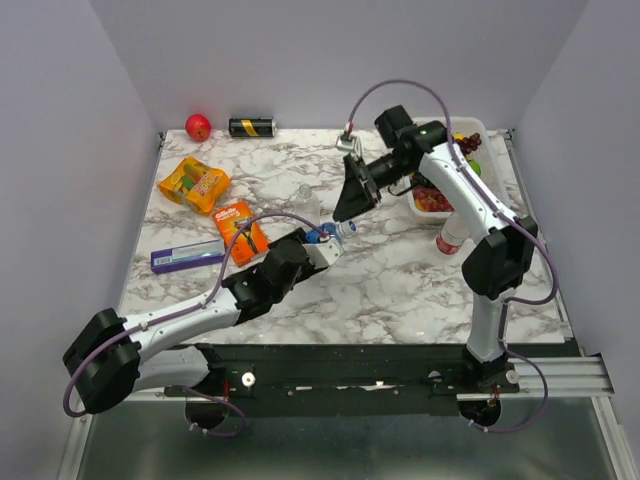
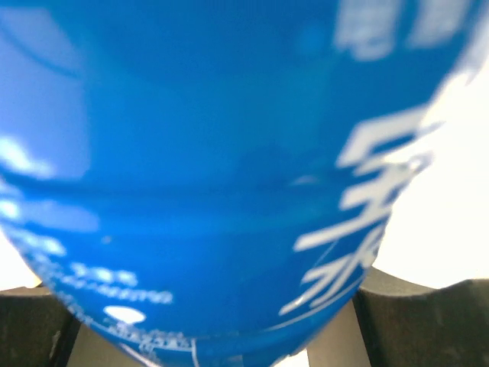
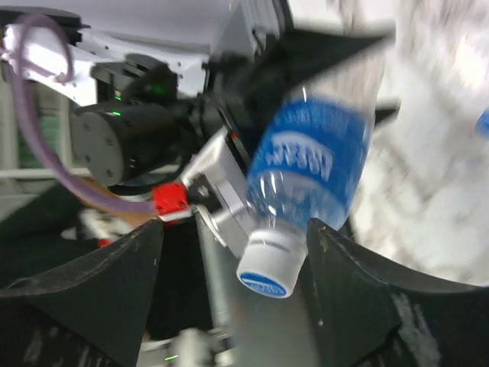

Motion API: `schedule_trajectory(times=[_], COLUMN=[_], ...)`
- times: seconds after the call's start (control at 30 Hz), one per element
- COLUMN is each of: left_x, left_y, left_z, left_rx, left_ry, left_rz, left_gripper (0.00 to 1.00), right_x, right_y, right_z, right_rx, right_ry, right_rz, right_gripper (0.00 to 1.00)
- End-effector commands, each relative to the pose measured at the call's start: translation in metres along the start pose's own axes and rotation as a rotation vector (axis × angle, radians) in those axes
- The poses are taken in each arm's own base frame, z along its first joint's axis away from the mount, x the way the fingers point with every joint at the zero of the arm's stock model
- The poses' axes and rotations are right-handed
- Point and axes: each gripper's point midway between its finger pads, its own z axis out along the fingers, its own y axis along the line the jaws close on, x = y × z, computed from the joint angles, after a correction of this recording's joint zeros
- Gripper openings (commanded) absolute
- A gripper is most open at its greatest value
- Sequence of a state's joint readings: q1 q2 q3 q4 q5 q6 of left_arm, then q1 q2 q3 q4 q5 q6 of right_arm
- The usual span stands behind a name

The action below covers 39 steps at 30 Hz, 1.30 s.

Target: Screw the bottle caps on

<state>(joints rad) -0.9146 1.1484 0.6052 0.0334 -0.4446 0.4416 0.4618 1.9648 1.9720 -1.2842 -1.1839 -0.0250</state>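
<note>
My left gripper is shut on the blue-labelled bottle and holds it tilted above the table. Its label fills the left wrist view, with a finger at each lower corner. In the right wrist view the bottle points its neck at the camera, with a white, blue-topped cap sitting on it. My right gripper is open, and the cap lies between its fingers, nearer the right one. In the top view my right gripper hovers at the cap end. The red-labelled bottle stands to the right. The plain bottle stands behind the held one.
A white tray of fruit is at the back right. A red ball and a black-and-gold can sit at the back edge. Orange packets and a blue box lie on the left. A blurred blue spot shows on the table.
</note>
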Motion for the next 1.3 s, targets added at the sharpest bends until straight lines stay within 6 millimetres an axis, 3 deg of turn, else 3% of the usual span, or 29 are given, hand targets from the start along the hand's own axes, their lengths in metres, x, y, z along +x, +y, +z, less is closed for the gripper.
schedule_trajectory(times=[0.0, 0.1, 0.13, 0.2, 0.23, 0.27, 0.33, 0.37, 0.4, 0.57, 0.87, 1.27], left_x=[-0.038, -0.041, -0.042, -0.051, -0.052, -0.053, -0.054, -0.054, -0.053, -0.059, -0.064, -0.065], left_y=[-0.032, -0.057, -0.065, -0.083, -0.084, -0.085, -0.089, -0.09, -0.089, -0.087, -0.085, -0.083], left_z=[-0.013, -0.027, -0.034, -0.051, -0.057, -0.06, -0.065, -0.065, -0.064, -0.064, -0.062, -0.058], left_rx=[0.235, 0.395, 0.462, 0.609, 0.641, 0.662, 0.706, 0.716, 0.719, 0.73, 0.734, 0.72], left_ry=[-0.175, -0.2, -0.209, -0.274, -0.29, -0.3, -0.31, -0.308, -0.306, -0.332, -0.346, -0.339], left_rz=[-0.035, -0.036, -0.037, -0.034, -0.035, -0.033, -0.038, -0.037, -0.035, -0.021, 0.009, 0.005], left_gripper=[0.0, 0.0, 0.0, 0.0, 0.0, 0.0, 0.0, 0.0, 0.0, 0.0, 0.0, 0.0], right_x=[-0.05, -0.049, -0.026, -0.011, 0.007, 0.021, 0.042, 0.05, 0.064, 0.088, 0.095, 0.122], right_y=[0.041, 0.037, 0.047, 0.042, 0.066, 0.039, 0.038, 0.049, 0.037, 0.052, 0.07, 0.065], right_z=[-0.054, -0.072, -0.072, -0.072, -0.075, -0.066, -0.055, -0.06, -0.051, -0.033, -0.021, -0.012], right_rx=[0.08, 0.201, 0.206, 0.272, 0.308, 0.344, 0.357, 0.399, 0.371, 0.283, 0.158, 0.042], right_ry=[-0.178, -0.183, -0.163, -0.119, -0.118, -0.053, -0.009, 0.011, 0.048, 0.088, 0.14, 0.258], right_rz=[-0.412, -0.76, -0.863, -1.209, -1.384, -1.528, -1.707, -1.885, -1.903, -2.021, -1.996, -2.027], right_gripper=[0.86, 0.97, 1.0, 1.0, 1.0, 1.0, 1.0, 0.99, 0.99, 0.84, 0.64, 0.56])
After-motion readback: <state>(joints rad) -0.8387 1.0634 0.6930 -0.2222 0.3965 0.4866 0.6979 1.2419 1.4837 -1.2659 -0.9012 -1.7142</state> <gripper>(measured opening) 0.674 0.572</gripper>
